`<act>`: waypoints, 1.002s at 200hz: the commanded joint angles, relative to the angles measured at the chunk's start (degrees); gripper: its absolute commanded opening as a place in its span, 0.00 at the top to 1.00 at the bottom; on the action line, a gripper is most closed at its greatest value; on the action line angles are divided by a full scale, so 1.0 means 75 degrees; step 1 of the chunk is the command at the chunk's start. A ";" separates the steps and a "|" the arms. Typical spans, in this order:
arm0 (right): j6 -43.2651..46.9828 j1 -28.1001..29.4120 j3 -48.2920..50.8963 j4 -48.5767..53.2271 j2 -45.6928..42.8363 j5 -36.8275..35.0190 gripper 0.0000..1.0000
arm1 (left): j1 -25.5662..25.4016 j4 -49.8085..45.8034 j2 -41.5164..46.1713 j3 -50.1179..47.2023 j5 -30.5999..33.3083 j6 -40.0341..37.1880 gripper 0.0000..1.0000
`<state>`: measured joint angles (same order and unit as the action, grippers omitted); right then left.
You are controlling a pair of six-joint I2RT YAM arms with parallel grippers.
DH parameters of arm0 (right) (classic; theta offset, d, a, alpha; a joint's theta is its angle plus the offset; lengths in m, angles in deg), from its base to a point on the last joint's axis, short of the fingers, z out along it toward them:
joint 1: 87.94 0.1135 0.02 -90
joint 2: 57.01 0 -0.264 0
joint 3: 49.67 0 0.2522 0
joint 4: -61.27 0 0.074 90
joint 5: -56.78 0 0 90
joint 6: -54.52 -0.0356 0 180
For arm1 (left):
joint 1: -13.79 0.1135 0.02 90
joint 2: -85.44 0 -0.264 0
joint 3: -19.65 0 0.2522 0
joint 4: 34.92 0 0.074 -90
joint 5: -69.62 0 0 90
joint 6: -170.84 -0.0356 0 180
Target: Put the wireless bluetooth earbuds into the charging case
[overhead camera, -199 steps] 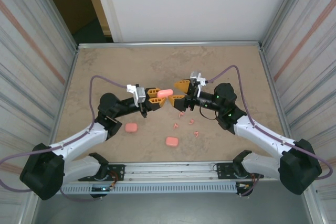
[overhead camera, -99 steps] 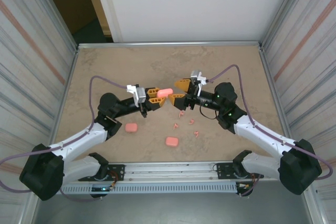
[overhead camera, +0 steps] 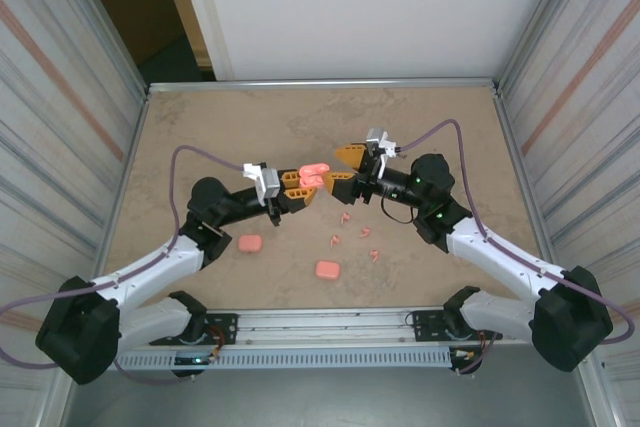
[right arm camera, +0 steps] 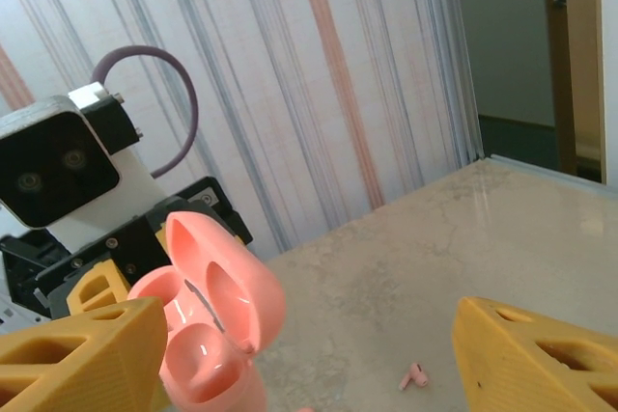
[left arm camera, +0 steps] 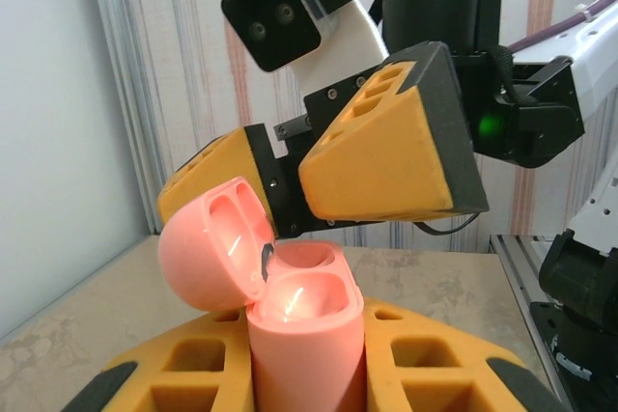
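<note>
No text, label, brand mark, number or sign could be read on anything in these views

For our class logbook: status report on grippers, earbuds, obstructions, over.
Left gripper shut on rounded pink plastic charging case, lid open. Right gripper open, facing lid. Tiny salmon-pink plastic earbuds loose on table. Nothing blocking.
</note>
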<state>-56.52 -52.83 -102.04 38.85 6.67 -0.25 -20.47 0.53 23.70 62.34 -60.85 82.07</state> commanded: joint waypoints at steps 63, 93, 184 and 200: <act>0.0113 -0.0129 -0.0031 0.1879 -0.1028 -0.0720 0.24 | 0.0281 0.0249 0.0886 -0.0765 0.1388 0.0269 1.00; -0.0113 -0.0307 -0.0106 0.2701 -0.1123 -0.0953 0.27 | 0.0842 0.0603 0.1238 -0.1099 0.1204 0.0803 1.00; -0.0523 -0.0984 -0.0553 0.5670 0.0072 -0.1171 0.39 | 0.1347 0.0097 0.2820 -0.1535 0.0962 0.1259 1.00; -0.0480 -0.0979 -0.0643 0.5968 0.0413 -0.1332 0.42 | 0.1346 -0.0060 0.2990 -0.1468 0.0812 0.1278 1.00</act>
<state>-59.32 -59.87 -104.16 77.23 7.06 -8.42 -10.64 0.64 43.88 51.02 -52.65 90.18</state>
